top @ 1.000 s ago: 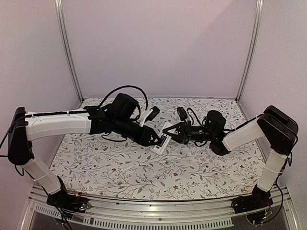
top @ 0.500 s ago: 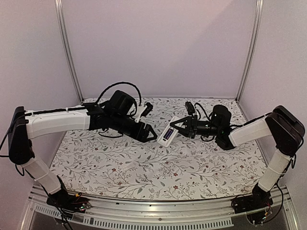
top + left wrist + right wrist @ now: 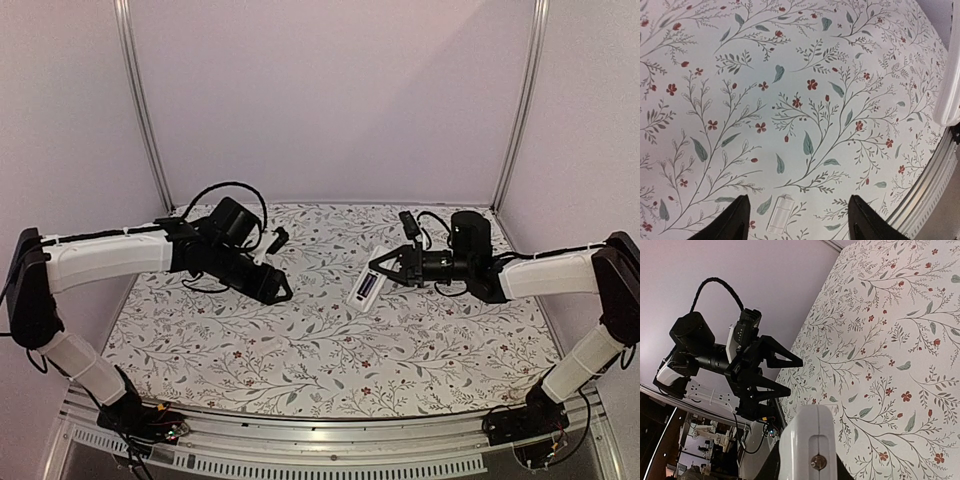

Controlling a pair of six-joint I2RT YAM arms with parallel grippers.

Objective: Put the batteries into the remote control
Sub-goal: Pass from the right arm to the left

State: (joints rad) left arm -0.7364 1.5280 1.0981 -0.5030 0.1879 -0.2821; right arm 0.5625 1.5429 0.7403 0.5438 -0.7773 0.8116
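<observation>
My right gripper [image 3: 381, 272] is shut on one end of the white remote control [image 3: 366, 289] and holds it tilted above the table. In the right wrist view the remote's end [image 3: 807, 442] fills the bottom, with the right gripper [image 3: 807, 467] clamped on its sides. My left gripper [image 3: 279, 293] is open and empty, left of the remote and apart from it. It also shows in the right wrist view [image 3: 795, 375]. In the left wrist view the left gripper [image 3: 799, 199] hangs open above the table. The batteries are in view in the remote's open compartment.
A small flat white cover piece [image 3: 780, 215] lies on the floral tablecloth [image 3: 330, 350] below my left gripper. It shows faintly in the right wrist view [image 3: 833, 408]. The metal front rail [image 3: 330, 445] runs along the near edge. The enclosure walls stand at the back and sides.
My left gripper has drawn back to the left, away from the remote. My right gripper has carried the remote to the right.
</observation>
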